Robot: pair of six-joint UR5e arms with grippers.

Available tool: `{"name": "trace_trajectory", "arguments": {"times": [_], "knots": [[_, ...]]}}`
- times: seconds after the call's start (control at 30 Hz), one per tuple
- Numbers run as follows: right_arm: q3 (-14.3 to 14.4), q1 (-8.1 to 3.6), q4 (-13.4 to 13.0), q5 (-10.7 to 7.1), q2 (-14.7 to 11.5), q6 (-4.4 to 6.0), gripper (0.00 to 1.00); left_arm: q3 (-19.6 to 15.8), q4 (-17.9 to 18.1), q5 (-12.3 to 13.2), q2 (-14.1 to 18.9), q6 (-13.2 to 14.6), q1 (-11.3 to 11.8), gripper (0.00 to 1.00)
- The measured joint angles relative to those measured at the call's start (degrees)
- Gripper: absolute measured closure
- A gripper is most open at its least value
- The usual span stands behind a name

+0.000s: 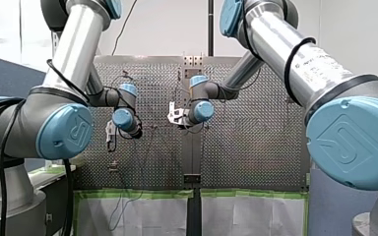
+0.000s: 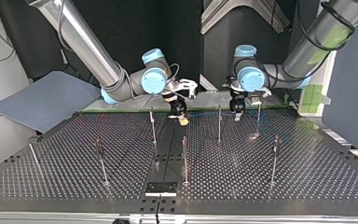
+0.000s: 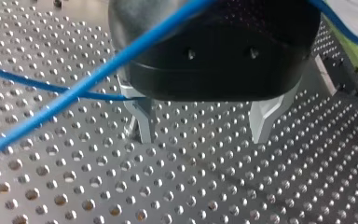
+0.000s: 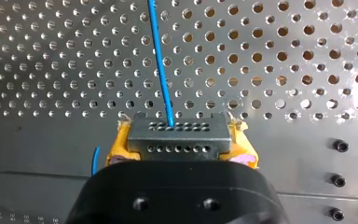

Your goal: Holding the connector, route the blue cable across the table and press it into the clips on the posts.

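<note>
The grey connector (image 4: 177, 142) sits clamped between the yellow pads of my right gripper (image 4: 179, 133), which is shut on it. The blue cable (image 4: 161, 60) leaves the connector and runs ahead over the perforated table. In the top view my right gripper (image 2: 180, 114) hangs low near the table's far middle. My left gripper (image 3: 203, 137) stands open just above the plate, with nothing between its metal fingers (image 3: 141, 122). The blue cable (image 3: 98, 74) crosses close in front of that wrist camera, and a second strand reaches one finger's outer side. In the top view my left gripper (image 2: 237, 109) is beside a post.
Several thin posts stand on the perforated table (image 2: 307, 177), among them one (image 2: 153, 126) by my right gripper, one (image 2: 219, 123) near my left gripper and one (image 2: 184, 161) in the middle. A black plate (image 2: 161, 188) lies at the near edge.
</note>
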Motion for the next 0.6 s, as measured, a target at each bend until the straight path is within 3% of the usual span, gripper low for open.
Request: {"name": "trace_trajectory", "arguments": {"times": [0.23,0.6], "knots": [[0.0,-0.11,0.4,-0.05,0.0,-0.03,0.98,-2.9,0.2,0.2,3.2,-0.6,-0.7,0.0],[0.0,-0.58,0.5,-1.53,0.0,0.07,0.98,-7.3,2.7,0.0,3.8,-0.8,-3.5,0.0]]}}
